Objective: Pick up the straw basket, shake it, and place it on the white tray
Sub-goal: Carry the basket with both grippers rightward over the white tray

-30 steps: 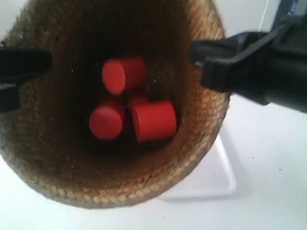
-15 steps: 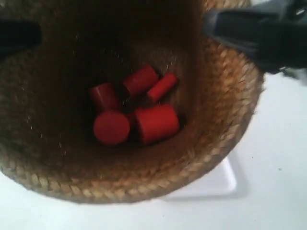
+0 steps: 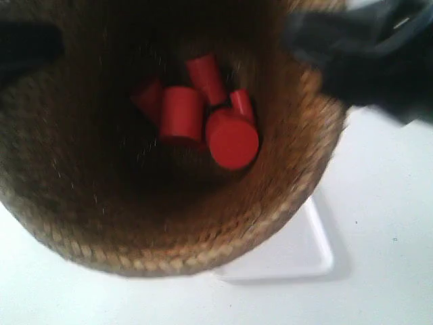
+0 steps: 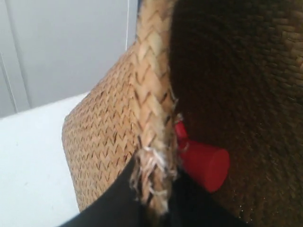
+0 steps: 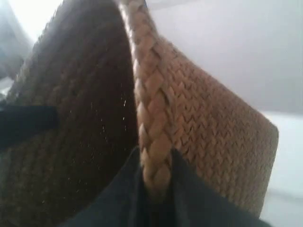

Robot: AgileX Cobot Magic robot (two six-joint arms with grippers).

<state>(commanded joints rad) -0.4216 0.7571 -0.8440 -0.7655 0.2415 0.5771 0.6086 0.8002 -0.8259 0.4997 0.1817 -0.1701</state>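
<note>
At the exterior view's left a dark, blurred arm (image 3: 27, 47) meets the rim of the straw basket (image 3: 101, 203), which fills most of that view with its mouth turned toward the camera and clear of the white table (image 3: 392, 223). Down in its dark bottom a cluster of red cylindrical pieces (image 3: 181, 114) lies jumbled together, touching one another. The arm at the exterior view's right (image 3: 372, 61), also blurred, reaches in to the opposite side of the rim. The white tray (image 3: 304, 257) lies flat on the table, one corner showing past the basket's lower right edge. From the left wrist, the left gripper (image 4: 154, 194) has a black finger on each side of the braided rim, clamped on it, with one red piece just inside. From the right wrist, the right gripper (image 5: 156, 177) pinches the rim the same way, one finger inside and one outside
</note>
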